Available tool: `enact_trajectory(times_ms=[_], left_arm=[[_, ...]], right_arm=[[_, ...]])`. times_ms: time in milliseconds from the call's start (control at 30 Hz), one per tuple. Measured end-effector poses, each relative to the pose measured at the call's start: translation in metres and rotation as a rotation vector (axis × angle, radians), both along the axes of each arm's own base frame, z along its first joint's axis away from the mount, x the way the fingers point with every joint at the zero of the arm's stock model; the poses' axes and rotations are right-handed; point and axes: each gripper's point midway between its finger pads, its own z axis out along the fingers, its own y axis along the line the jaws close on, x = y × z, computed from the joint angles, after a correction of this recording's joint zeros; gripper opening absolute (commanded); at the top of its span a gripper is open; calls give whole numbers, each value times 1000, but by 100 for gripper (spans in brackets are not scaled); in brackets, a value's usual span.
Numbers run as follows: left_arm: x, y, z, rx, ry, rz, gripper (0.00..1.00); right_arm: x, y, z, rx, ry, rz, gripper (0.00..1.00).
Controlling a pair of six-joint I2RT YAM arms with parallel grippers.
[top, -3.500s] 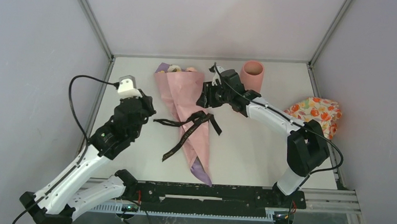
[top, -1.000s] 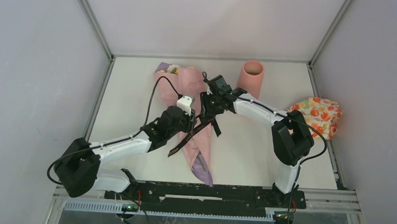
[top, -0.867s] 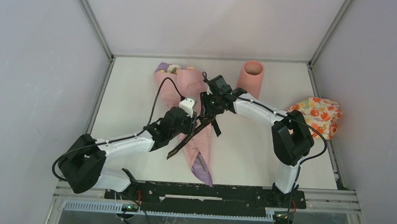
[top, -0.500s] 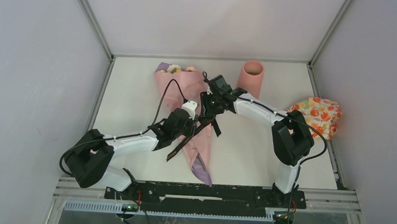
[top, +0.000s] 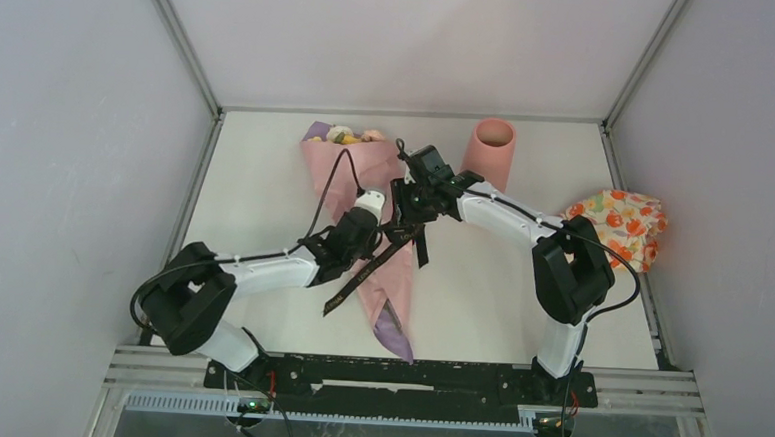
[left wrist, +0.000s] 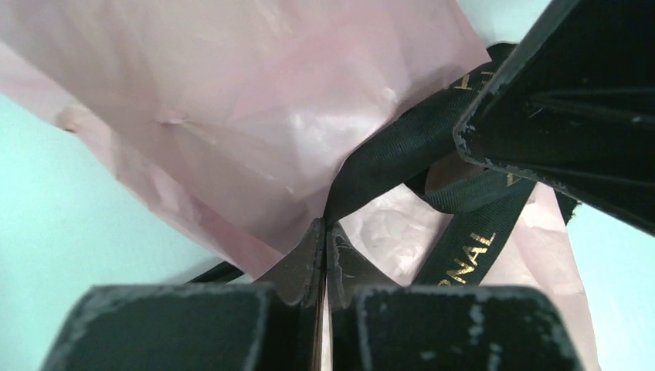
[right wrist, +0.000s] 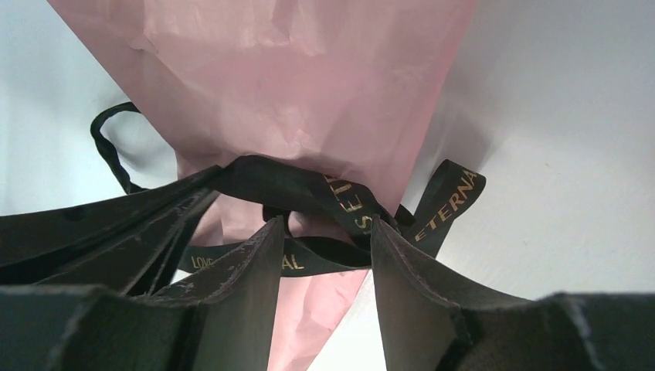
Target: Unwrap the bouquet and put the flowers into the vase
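Observation:
The bouquet [top: 351, 177] lies on the table, a pink paper cone [left wrist: 232, 93] over purple, with the flowers [top: 346, 134] showing only as heads at its far wide end. A black ribbon [top: 345, 291] with gold lettering crosses its middle. My left gripper [left wrist: 324, 229] is shut on a strand of this ribbon [left wrist: 402, 147] just beside the knot. My right gripper [right wrist: 324, 226] stands open over the knot [right wrist: 359, 212], one finger on each side, close against the left gripper [top: 379, 232]. The vase [top: 491, 149] stands upright at the back right.
An orange-flowered cloth bundle [top: 619, 221] lies at the right edge of the table. Grey walls enclose the table on three sides. Loose ribbon tails trail towards the near side of the bouquet.
My left arm reached further right to the knot, and its jaws went from nearly shut to shut on the ribbon. The right arm has moved lower.

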Motion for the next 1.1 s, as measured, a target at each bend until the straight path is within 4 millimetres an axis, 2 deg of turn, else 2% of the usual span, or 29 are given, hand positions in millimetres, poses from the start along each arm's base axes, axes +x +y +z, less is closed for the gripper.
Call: enact_trajectory(times_ms=[133, 267, 300, 333, 533, 700, 900, 1000, 1100], left_arm=[[0, 11, 23, -5, -41, 36, 4], [-2, 20, 60, -50, -106, 65, 4], [-3, 23, 76, -70, -133, 75, 4], [-3, 23, 78, -74, -136, 75, 4], [-10, 34, 126, -145, -217, 96, 6], [-14, 53, 175, -219, -317, 162, 7], [-21, 100, 220, -322, -420, 352, 9], [-25, 135, 234, -385, -459, 491, 11], [-33, 180, 246, -455, -513, 663, 12]], right_arm=[[-1, 1, 0, 6, 5, 6, 54], [-2, 2, 0, 9, 7, 13, 54], [-2, 2, 0, 9, 7, 13, 54], [-2, 2, 0, 9, 7, 14, 54], [-1, 1, -5, -2, 10, 8, 54], [3, -5, -14, -46, 7, -18, 54], [8, -12, -16, -73, -6, -43, 54], [11, -18, -17, -85, -7, -60, 54], [14, -28, -19, -107, -6, -85, 54]])
